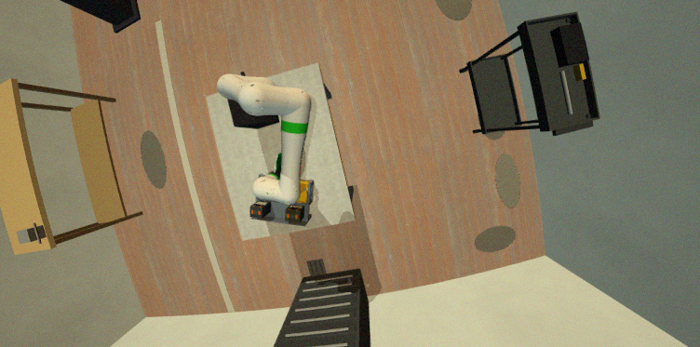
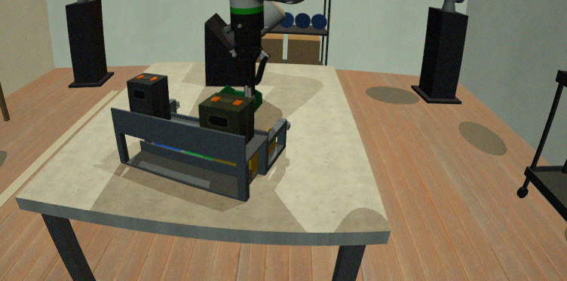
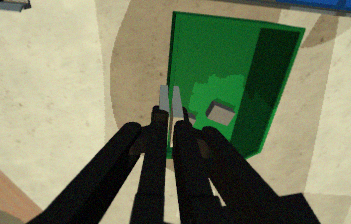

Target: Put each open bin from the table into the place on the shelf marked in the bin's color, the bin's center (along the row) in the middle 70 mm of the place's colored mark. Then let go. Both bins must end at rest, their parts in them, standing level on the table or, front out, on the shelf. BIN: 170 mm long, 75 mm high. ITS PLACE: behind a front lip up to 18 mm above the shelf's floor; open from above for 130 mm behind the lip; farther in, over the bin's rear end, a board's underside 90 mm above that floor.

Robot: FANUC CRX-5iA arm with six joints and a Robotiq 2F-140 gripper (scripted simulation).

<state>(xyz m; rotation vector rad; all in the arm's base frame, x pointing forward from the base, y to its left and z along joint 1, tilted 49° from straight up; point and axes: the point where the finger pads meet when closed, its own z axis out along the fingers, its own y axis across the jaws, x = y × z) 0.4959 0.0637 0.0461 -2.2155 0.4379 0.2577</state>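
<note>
The green bin (image 3: 228, 82) is open on top and holds a small grey part (image 3: 221, 112). My gripper (image 3: 168, 97) points down with its two finger pads closed over the bin's left side wall, one pad on each side. From the exterior view the green bin (image 2: 242, 95) shows behind the shelf, partly hidden by a dark box, with the gripper (image 2: 248, 89) at its rim. The grey shelf (image 2: 190, 142) has blue (image 2: 167, 146), green (image 2: 198, 155) and yellow (image 2: 225, 162) marks along its row. A yellow bin (image 2: 254, 160) sits in the shelf's right end.
Two dark boxes with orange patches (image 2: 146, 94) (image 2: 226, 115) stand on the shelf's top board. The robot's black base (image 2: 220, 54) is behind the green bin. Black pillars (image 2: 85, 41) (image 2: 440, 53) stand on the floor around the table.
</note>
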